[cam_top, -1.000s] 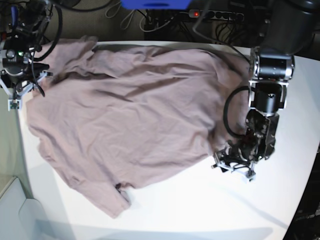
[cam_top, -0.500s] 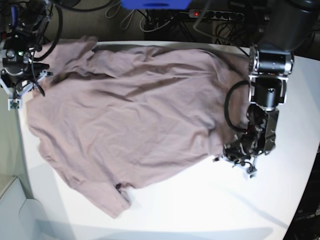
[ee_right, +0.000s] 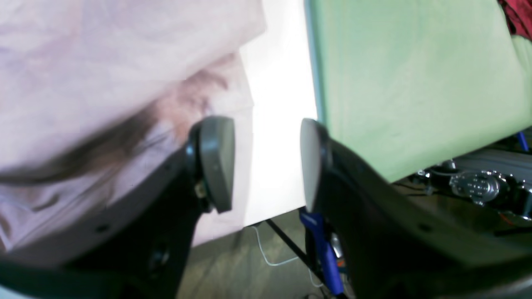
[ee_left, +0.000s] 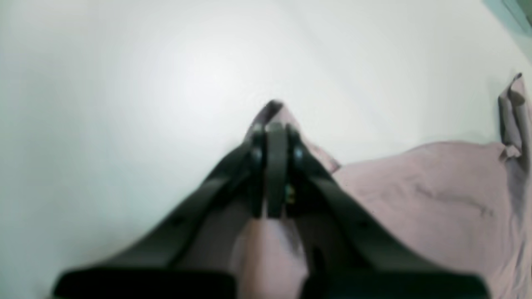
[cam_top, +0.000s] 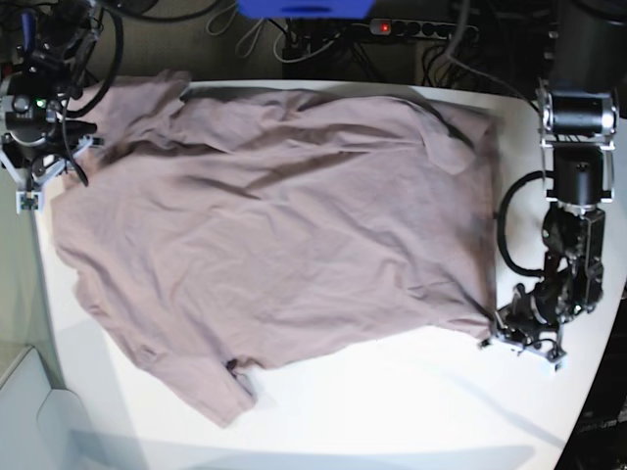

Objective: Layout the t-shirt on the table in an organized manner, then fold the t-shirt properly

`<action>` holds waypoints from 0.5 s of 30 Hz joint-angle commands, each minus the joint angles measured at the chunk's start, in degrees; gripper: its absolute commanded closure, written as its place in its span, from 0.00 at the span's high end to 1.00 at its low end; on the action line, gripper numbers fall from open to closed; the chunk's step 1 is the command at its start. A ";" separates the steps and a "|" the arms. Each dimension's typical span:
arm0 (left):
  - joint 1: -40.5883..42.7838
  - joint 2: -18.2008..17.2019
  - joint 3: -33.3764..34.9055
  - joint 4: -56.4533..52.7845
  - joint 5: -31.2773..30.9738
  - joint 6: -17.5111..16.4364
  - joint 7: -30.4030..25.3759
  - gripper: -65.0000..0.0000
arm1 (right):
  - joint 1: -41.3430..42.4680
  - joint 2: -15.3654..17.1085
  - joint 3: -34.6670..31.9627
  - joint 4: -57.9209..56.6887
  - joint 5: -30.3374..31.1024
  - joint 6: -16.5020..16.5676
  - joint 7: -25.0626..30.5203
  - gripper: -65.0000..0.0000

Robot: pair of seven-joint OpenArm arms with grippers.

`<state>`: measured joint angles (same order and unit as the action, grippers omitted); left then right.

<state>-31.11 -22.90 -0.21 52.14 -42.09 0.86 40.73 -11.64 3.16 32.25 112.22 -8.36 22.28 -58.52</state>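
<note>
The mauve-pink t-shirt (cam_top: pixel 265 225) lies wrinkled but spread over most of the white table (cam_top: pixel 392 411). At the right side, my left gripper (cam_top: pixel 498 328) is shut on the shirt's lower right corner. The left wrist view shows the closed left gripper (ee_left: pixel 274 137) with a peak of t-shirt (ee_left: pixel 415 187) cloth poking out past the tips. My right gripper (cam_top: pixel 34 186) hovers at the shirt's far left edge, near a sleeve. In the right wrist view that right gripper (ee_right: pixel 264 164) is open with nothing between its fingers, above the t-shirt (ee_right: pixel 104 62) edge and the table (ee_right: pixel 278 104).
A power strip (cam_top: pixel 421 29) and cables lie behind the table's far edge, beside a blue object (cam_top: pixel 304 8). A pale green surface (ee_right: pixel 415 83) borders the table on the left. The table's rounded right edge (cam_top: pixel 607 323) is close to the left arm.
My left gripper went from open to shut on the shirt's lower right corner and moved right, pulling that side out flatter. The right arm has not moved.
</note>
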 commanded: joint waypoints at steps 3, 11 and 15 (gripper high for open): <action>-1.99 -2.03 -0.19 1.35 -0.33 -0.20 -1.39 0.00 | 0.17 0.49 0.23 0.96 -0.04 -0.35 0.81 0.40; -1.90 -3.96 -8.54 1.53 -0.24 -0.20 -1.04 0.00 | -0.54 0.49 0.15 0.96 -0.04 -0.35 0.90 0.40; -3.22 -4.93 -16.72 1.62 -0.16 -0.20 -0.77 0.00 | -0.54 0.49 0.15 0.96 -0.04 -0.35 0.81 0.40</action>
<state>-31.70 -26.74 -16.78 52.56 -41.65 1.08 41.12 -12.43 3.01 32.21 112.22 -8.32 22.28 -58.59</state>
